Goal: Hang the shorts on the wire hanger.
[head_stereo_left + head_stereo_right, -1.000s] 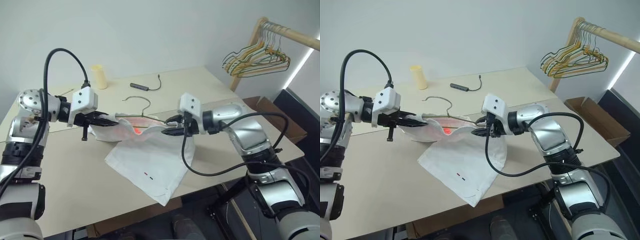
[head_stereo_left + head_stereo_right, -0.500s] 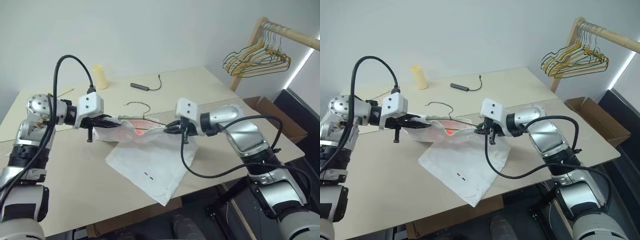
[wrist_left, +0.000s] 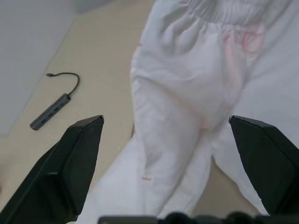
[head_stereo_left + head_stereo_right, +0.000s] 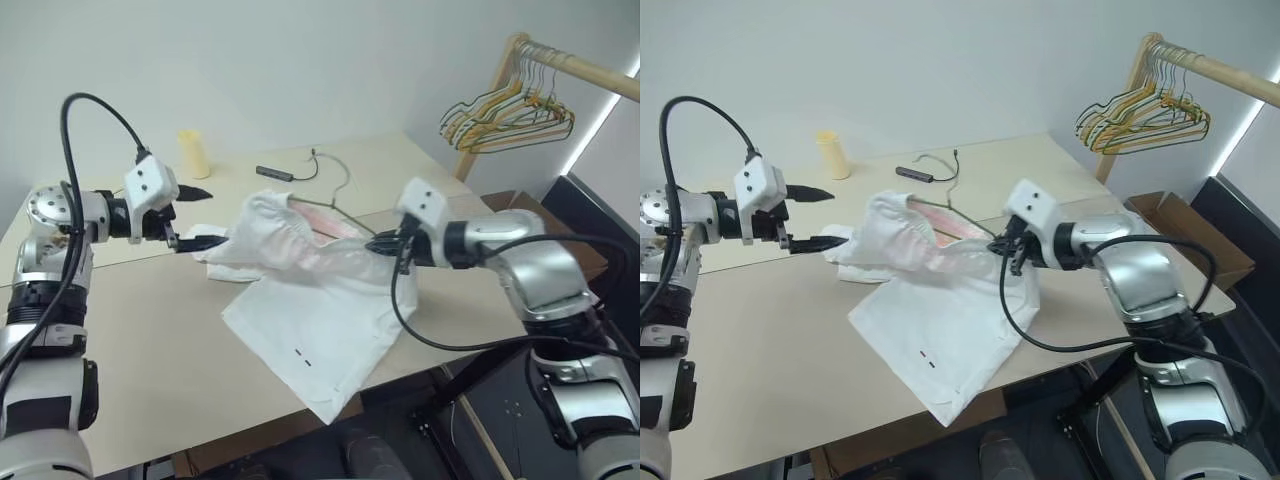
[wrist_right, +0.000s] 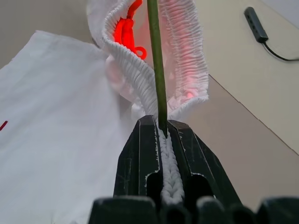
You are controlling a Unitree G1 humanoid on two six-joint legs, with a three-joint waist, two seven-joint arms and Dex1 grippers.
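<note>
- Left eye view, far left of the frame: the left tool (image 4: pixel 198 216) hangs above the pale beige bench (image 4: pixel 130 330) with its two black fingers spread wide and nothing between them; the lower fingertip (image 4: pixel 213 238) lies just beside the bunched edge of the cloth.
- Upper left, on the bench's far side: a small pale yellow cylinder-shaped cup (image 4: pixel 192 153) stands upright, well apart from the cloth.
- Upper centre: a dark grey slim adapter stick with a thin black cable (image 4: pixel 273 173) lies flat on the bench.
- Centre: the white cloth shorts with a gathered, pink-tinged elastic waistband (image 4: pixel 310 320) lie partly lifted; the waistband end is bunched up and raised, the wide legs spread flat toward the bench's near edge, with two small dark dashes near the hem.
- Centre, just above the waistband: the thin olive-green wire hanger (image 4: pixel 340 198) pokes out of the waist opening, its small hook toward the far side of the bench.
- Right of centre: the right tool (image 5: pixel 161 135) is clenched on the hanger's wire together with a fold of the waistband.
- Upper right: a bunch of yellow, green and beige hangers (image 4: pixel 505 115) hangs on a light wooden rail (image 4: pixel 575 68).
</note>
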